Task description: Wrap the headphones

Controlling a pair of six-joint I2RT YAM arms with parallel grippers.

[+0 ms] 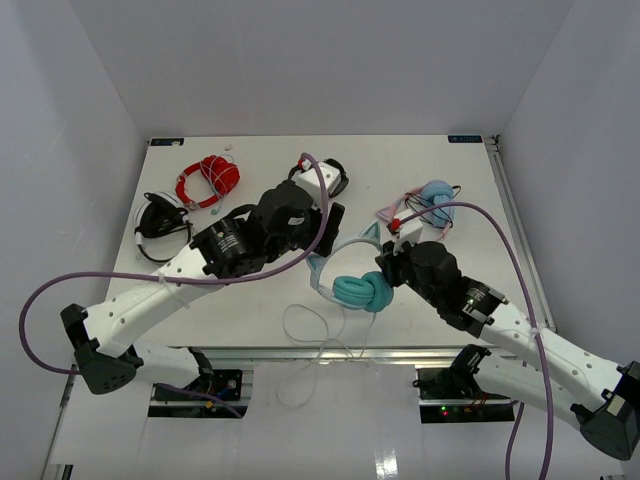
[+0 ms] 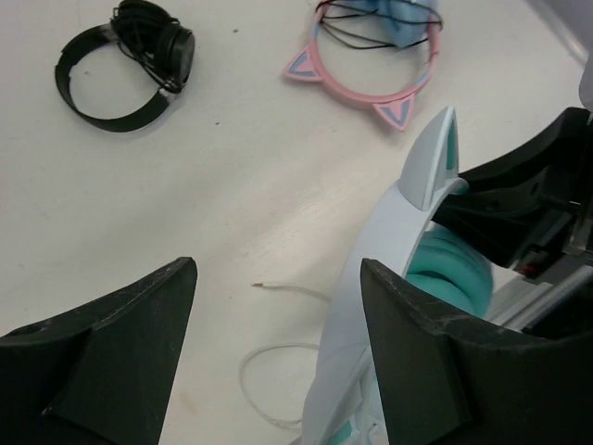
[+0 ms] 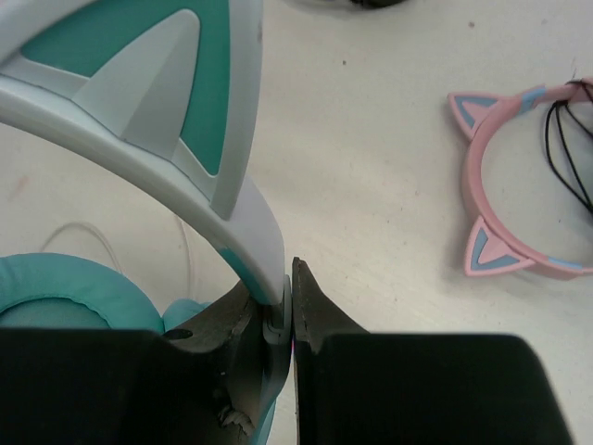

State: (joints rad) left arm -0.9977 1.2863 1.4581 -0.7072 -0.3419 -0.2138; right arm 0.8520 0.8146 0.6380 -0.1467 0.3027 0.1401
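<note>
My right hand (image 3: pixel 283 320) is clamped on the headphones (image 3: pixel 218 130). Both fingers are pressed to the white band (image 3: pixel 236 218) just above the teal cups (image 3: pixel 65 297), which hang to the hand's left above the table (image 3: pixel 371 139). My left hand (image 2: pixel 278 343) has its fingers wide apart and holds nothing. The same band rises just inside its right finger (image 2: pixel 417 371); I cannot tell whether they touch.

Between the left hand's fingers there is bare table, crossed only by the thin white cable (image 2: pixel 296 293). Its loose end lies ahead of the hand and a loop curls nearer. Seen from above, the cable spills past the table's near edge over the metal rail (image 1: pixel 250 352), just in front of the cups.

Ahead of the left hand a broad bare stretch runs to the black pair (image 2: pixel 120 65) at far left and the pink pair (image 2: pixel 371 93) at far right. That pink pair lies well apart to the right of my right hand, with open table between. Beyond it is the table's right edge.

The red pair (image 1: pixel 208 180) and another black pair (image 1: pixel 335 180) lie toward the far edge, the latter partly hidden by my left arm.

The table is white and matte. Plain pale walls (image 1: pixel 300 60) close it in at the far side and on both flanks.
</note>
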